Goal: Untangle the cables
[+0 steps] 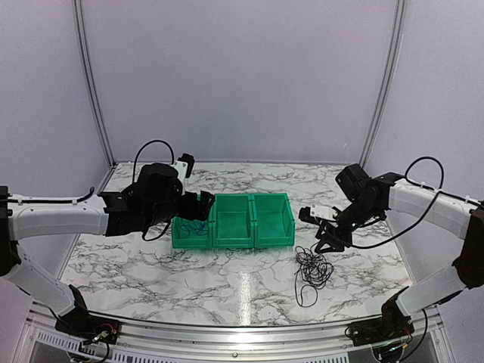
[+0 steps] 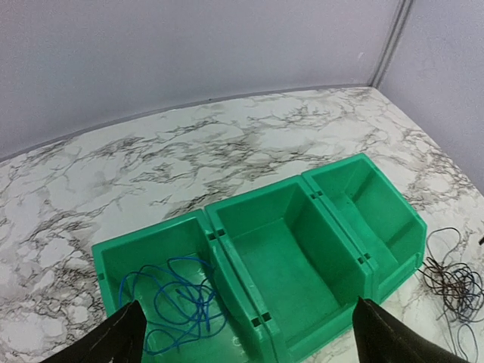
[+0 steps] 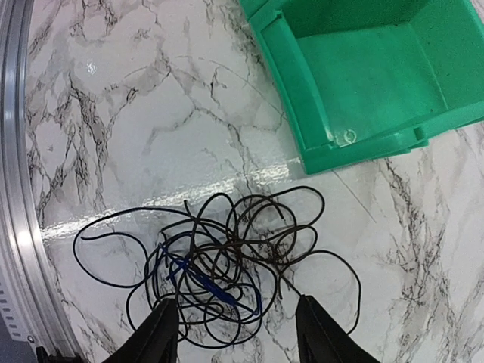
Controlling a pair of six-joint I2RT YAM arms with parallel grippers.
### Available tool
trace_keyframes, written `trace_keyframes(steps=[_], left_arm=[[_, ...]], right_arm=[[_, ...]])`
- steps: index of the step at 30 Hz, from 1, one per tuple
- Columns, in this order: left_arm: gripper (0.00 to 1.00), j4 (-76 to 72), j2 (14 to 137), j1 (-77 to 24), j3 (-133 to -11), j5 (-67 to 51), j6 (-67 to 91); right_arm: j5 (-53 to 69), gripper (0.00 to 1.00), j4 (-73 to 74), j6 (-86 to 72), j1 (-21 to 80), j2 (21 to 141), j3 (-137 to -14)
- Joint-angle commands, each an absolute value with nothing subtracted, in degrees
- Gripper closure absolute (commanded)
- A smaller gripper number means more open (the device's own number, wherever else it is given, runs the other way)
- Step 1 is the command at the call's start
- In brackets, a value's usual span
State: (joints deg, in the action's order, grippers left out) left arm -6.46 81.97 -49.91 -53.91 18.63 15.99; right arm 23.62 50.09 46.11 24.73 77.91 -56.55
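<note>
Left gripper (image 2: 246,336): jaws spread wide and holding nothing; it hangs over the left bin (image 2: 155,233), a fitting place to stand for dropping something into that bin.
Blue cable (image 2: 178,302): lies in loose loops on the left bin's floor, apart from the other cords, so 1 cable looks sorted.
Middle bin (image 2: 295,253): bare, probably meant for the next cable freed.
Right bin (image 2: 374,204): also bare; the 3 bins stand in 1 row, likely 1 cable to each.
Tangle (image 3: 227,257): thin black cords with a blue strand (image 3: 204,281) woven through, lying on the table (image 1: 151,265) just right of the bins, touching none of them.
Right gripper (image 3: 238,325): jaws part open, 1 finger to each side of the tangle's near edge; I see no cord pinched between them. It points down at the knot, seemingly lined up to pick out a strand.
Progress: early to middle, judging by 1 cable binned and the rest knotted.
Risk: the cords are thin and interlaced, so 1 pull may drag the whole bundle.
</note>
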Motion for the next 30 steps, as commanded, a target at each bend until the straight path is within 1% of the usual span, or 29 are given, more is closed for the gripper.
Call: trace_keyframes(steps=[1, 3, 6, 9, 11, 13, 16, 18, 22, 24, 26, 27, 30], left_arm=[[0.01, -7.04, 81.14, -49.79, -54.85, 32.64, 23.71], [0.01, -4.36, 82.19, -49.71, -56.6, 34.58, 20.62], [0.01, 1.61, 84.43, -49.14, -59.47, 39.96, 22.37], [0.01, 6.29, 87.57, -48.78, -62.32, 40.12, 20.84], [0.01, 4.76, 87.96, -49.13, -61.92, 37.31, 18.18], [0.01, -2.54, 86.68, -49.29, -58.7, 35.12, 18.56], [0.01, -10.7, 84.79, -49.22, -53.82, 30.54, 18.77], [0.02, -10.88, 85.55, -49.27, -54.54, 28.27, 18.22], [0.06, -10.34, 86.9, -49.31, -55.55, 25.92, 18.08], [0.07, -10.61, 87.1, -49.31, -55.55, 24.75, 18.34], [0.09, -10.68, 87.25, -49.35, -55.7, 23.96, 18.74], [0.09, -10.72, 87.33, -49.31, -55.72, 23.54, 19.0], [0.12, -11.47, 87.29, -49.43, -55.81, 21.97, 19.35]], right_arm=[[19.1, 0.48, 51.1, 46.52, 26.4, 79.11, -57.22], [17.75, 0.5, 49.84, 45.36, 24.47, 80.09, -57.77], [15.42, 0.54, 48.76, 42.16, 19.47, 84.39, -60.87], [16.32, 0.54, 49.94, 40.1, 14.14, 89.38, -64.37], [16.64, 0.52, 50.18, 38.86, 12.1, 92.65, -65.37], [17.57, 0.48, 50.8, 37.38, 10.82, 95.27, -66.32], [22.17, 0.45, 53.45, 35.59, 8.78, 99.15, -68.44], [25.12, 0.43, 55.55, 34.96, 8.16, 101.34, -69.82], [24.43, 0.43, 55.94, 32.77, 8.12, 104.05, -70.1], [24.65, 0.47, 56.19, 32.03, 8.13, 105.47, -70.2], [26.46, 0.55, 57.19, 31.99, 8.09, 106.47, -70.67], [27.54, 0.62, 57.75, 32.07, 8.12, 106.89, -71.05], [30.02, 0.87, 58.9, 32.35, 8.1, 106.76, -71.92]])
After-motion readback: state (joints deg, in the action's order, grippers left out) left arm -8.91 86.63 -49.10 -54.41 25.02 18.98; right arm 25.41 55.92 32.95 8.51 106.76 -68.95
